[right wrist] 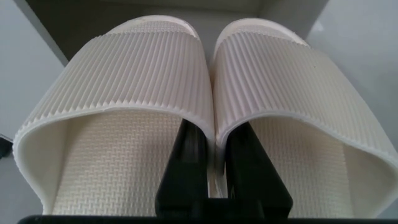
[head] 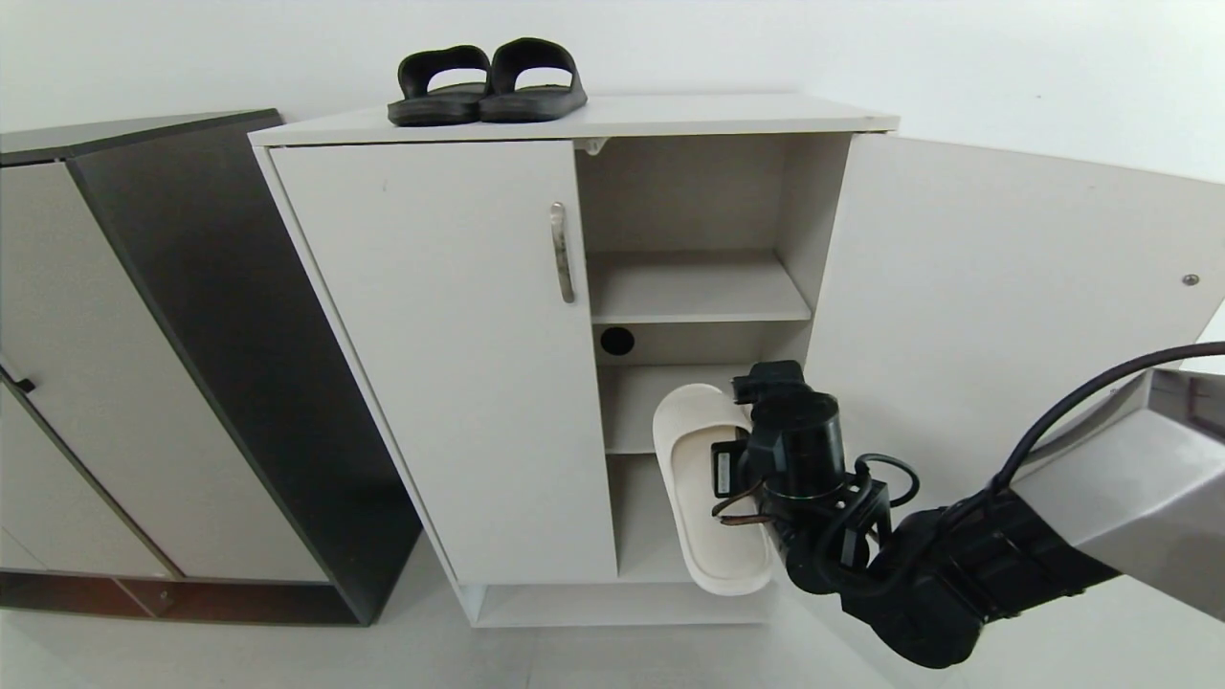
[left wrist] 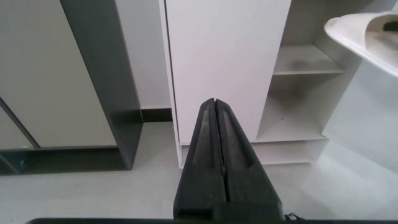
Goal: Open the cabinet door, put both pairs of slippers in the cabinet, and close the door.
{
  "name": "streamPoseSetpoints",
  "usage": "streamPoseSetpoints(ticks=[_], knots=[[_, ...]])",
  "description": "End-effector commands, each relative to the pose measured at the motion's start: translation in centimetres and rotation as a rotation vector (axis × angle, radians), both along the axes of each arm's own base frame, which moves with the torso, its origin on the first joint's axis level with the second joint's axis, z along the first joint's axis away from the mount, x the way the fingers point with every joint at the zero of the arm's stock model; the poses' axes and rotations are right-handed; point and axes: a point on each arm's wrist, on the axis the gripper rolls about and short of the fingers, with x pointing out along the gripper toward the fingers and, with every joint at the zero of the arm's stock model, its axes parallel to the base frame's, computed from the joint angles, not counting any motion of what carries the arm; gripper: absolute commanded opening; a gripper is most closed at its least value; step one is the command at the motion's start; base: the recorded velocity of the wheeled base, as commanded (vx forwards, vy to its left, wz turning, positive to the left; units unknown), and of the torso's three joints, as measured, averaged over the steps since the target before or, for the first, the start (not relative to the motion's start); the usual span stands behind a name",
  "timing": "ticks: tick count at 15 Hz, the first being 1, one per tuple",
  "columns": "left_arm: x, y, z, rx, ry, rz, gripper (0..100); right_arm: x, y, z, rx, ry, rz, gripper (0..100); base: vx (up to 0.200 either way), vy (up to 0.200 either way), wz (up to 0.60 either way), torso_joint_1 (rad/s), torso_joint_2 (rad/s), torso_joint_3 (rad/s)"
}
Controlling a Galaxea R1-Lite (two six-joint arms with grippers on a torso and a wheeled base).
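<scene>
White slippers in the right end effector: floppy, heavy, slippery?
White slippers are probably light foam: the right end effector carries both by their inner strap edges. Likely fairly stiff: the held pair hangs without visible sag. Ribbed straps should resist slipping.

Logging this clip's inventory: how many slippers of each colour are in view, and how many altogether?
Black slippers: 2, on top of the cabinet
Cream slippers: 2, held in the right claw
Total: 4
</scene>
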Motion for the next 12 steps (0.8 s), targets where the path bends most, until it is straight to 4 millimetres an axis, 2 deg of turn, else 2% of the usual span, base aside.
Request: streamPoseSetpoints(ticks=[1, 6, 12], knots=[[0.0, 0.0, 0.0, 0.003, 0.0, 0.001, 0, 0.9, 1.7, -2.4, -0.009, 0.011, 0.015, 0, 0.0, 0.0, 0.0, 0.0, 0.0, 0.0], [0.0, 0.0, 0.0, 0.01, 0.0, 0.001, 0, 1.0, 2.2, -3.5, -0.019, 0.024, 0.023, 0, 0.0, 0.0, 0.0, 0.0, 0.0, 0.0], [0.0, 0.0, 0.0, 0.01, 0.002, 0.001, 0, 1.2, 2.4, -4.2, -0.027, 0.034, 0.023, 0, 0.0, 0.0, 0.0, 0.003, 0.0, -0.163]])
